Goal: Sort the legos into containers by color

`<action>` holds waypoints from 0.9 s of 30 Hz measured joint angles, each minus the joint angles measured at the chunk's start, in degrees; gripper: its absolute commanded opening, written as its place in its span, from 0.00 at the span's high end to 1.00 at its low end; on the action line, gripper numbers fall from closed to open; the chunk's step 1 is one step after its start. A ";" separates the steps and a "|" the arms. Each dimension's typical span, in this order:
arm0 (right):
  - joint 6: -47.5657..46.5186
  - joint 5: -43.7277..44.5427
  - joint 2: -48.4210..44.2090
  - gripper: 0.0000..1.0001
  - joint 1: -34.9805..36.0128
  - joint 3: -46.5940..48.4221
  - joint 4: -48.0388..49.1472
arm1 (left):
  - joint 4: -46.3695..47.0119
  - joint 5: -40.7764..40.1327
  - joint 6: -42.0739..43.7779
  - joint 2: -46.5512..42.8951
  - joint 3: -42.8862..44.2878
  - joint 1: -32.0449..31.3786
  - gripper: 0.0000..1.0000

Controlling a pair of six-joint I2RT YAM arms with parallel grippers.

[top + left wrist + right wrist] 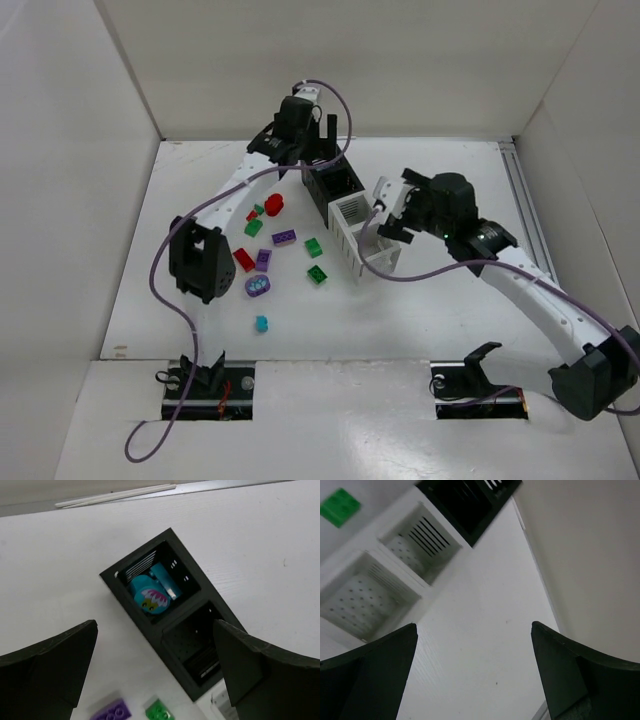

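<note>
Hovers over black bin (pixel 111 582) of cyan legos (pixel 150 594) (two pieces) with left gripper (pixel 155 630) spread; holds right gripper (pixel 474 630) spread beside white bins (pixel 395 572).

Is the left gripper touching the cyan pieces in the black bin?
Apart. Left wrist view: the left gripper, open, hangs clear of the cyan pieces in the black bin.

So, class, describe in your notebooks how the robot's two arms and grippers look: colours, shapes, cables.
Both arms, left arm and right arm, have white links with bulky black joints. A purple cable loops along each. The left gripper and right gripper each end in two dark, wedge-shaped fingers.
</note>
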 measured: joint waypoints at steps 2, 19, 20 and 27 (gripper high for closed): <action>-1.09 0.68 1.36 0.00 5.53 0.59 0.09 | -0.35 -0.74 -1.20 -5.79 -4.70 0.00 0.00; -7.08 -17.29 33.57 0.07 38.27 2.93 14.21 | -15.28 -15.87 -33.55 -69.26 -53.18 -3.80 0.00; -7.21 -18.38 35.80 0.09 38.80 3.08 14.88 | -16.70 -15.89 -34.77 -70.07 -54.27 -3.80 0.00; -6.49 -23.45 43.60 0.13 39.04 3.87 19.19 | -22.14 -15.58 -39.82 -71.19 -57.40 -3.80 0.00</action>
